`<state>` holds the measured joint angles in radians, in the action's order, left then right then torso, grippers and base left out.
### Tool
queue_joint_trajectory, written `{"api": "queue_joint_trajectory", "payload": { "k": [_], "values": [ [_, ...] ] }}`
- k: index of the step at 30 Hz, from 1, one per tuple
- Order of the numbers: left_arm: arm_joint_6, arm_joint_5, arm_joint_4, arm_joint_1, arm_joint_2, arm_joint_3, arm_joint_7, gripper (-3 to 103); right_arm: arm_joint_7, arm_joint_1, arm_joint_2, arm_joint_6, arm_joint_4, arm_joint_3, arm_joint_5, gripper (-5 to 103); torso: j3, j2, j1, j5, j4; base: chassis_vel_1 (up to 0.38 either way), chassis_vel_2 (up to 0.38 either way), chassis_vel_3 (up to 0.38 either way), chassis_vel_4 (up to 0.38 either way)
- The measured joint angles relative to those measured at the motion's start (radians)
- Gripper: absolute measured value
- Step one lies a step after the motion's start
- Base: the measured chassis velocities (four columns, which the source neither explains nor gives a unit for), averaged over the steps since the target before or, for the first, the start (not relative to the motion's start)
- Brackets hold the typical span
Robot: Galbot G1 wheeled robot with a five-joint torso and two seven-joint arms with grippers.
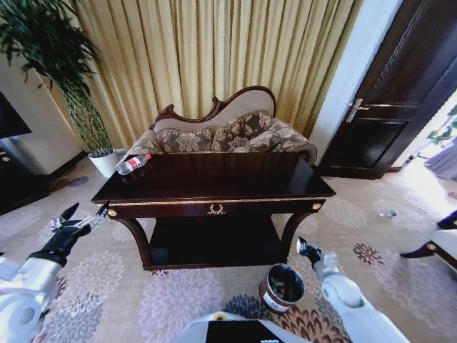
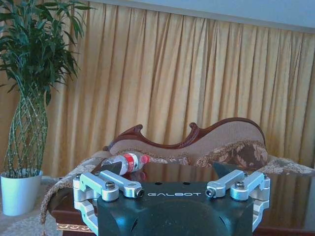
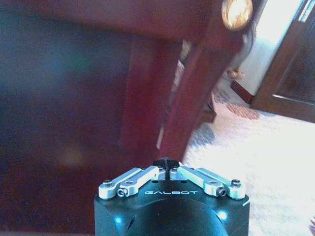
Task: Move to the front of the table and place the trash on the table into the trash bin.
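Dark glossy wood fills the middle of the head view: the table (image 1: 214,182) stands straight ahead of the robot, with a gold emblem on its front, curved legs and a lower shelf. A patterned sofa (image 1: 228,136) sits behind it against gold curtains (image 1: 207,50), and a plant (image 1: 68,78) in a white pot stands at the far left.

On the table's far left corner lies a clear bottle (image 1: 133,164) with a red cap, on its side, close to the edge. I cannot make out any other trash on the top. The bin (image 1: 282,287), round and dark brown with a white label, stands on the carpet in front of the table's right leg.

The left gripper (image 1: 80,220) hovers off the table's front left corner, well short of the bottle, with its fingers spread wide and nothing between them. In the left wrist view the bottle (image 2: 127,162) shows beyond the gripper, across the polished top. The right gripper (image 1: 308,250) hangs low by the right leg, just above and beside the bin; in the right wrist view its fingers (image 3: 168,163) are pressed together on nothing.

Risks, as I judge them: the bottle is round, lying down and near the edge, so a careless nudge could roll it onto the floor. The reach goes across the corner, so the arm could knock the table edge. The bin is small and sits on the opposite side, so a drop could miss.
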<state>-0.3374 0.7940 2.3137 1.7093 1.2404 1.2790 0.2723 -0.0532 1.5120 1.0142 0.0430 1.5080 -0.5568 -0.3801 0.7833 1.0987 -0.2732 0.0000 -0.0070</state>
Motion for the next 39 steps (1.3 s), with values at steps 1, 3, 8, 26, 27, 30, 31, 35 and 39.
{"api": "queue_joint_trajectory", "payload": {
  "k": [1,3,8,26,27,30,31,35,39],
  "values": [
    [0.0,0.0,0.0,0.0,0.0,0.0,0.0,100,0.0,0.0,0.0,0.0,0.0,0.0,0.0,0,0.0,0.0,0.0,0.0,0.0,0.0,0.0,0.0,0.0],
    [0.001,-0.004,0.0,0.001,0.004,-0.002,0.001,100,0.006,-0.006,0.019,-0.028,-0.078,0.004,0.027,0,0.0,0.0,0.0,0.0001,-0.0001,0.0,0.0,0.0,0.0],
    [0.001,-0.004,0.002,0.003,0.008,-0.003,-0.001,100,0.021,-0.025,0.047,-0.095,-0.187,0.006,0.081,0,0.0,0.0,0.0,0.0,-0.0002,0.0,0.0,0.0,0.0],
    [0.002,-0.005,0.002,0.014,0.014,0.015,-0.001,100,0.01,0.012,0.07,-0.142,-0.133,0.007,0.124,46,0.0,0.0,0.0,-0.0001,-0.0001,0.0,0.0,0.0,0.0],
    [0.002,-0.005,0.004,0.013,0.015,0.013,-0.002,100,0.006,0.015,0.072,-0.142,-0.12,0.007,0.123,46,0.0,0.0,0.0,-0.0001,-0.0001,0.0,0.0,0.0,0.0],
    [0.002,-0.005,0.007,0.012,0.017,0.007,-0.002,100,-0.003,0.022,0.074,-0.143,-0.081,0.007,0.114,57,0.0,0.0,0.0,0.0,-0.0001,0.0,0.0,0.0,0.0],
    [0.005,-0.005,0.007,0.011,0.017,0.005,-0.005,100,-0.008,0.029,0.074,-0.143,-0.047,0.005,0.101,62,0.0,0.0,0.0,0.0002,-0.0001,0.0,0.0,0.0,0.0],
    [0.015,0.004,0.019,0.003,0.014,0.004,-0.033,100,-0.078,0.04,0.068,-0.049,0.246,-0.024,-0.051,84,0.0,0.0,0.0,-0.0002,0.0001,0.0,0.0,0.0,0.0],
    [0.015,0.021,0.045,0.004,0.012,0.007,-0.053,100,-0.112,0.019,0.055,0.04,0.44,-0.044,-0.113,98,0.0,0.0,0.0,-0.0002,0.0,0.0,0.0,0.0,0.0]
  ]
}}
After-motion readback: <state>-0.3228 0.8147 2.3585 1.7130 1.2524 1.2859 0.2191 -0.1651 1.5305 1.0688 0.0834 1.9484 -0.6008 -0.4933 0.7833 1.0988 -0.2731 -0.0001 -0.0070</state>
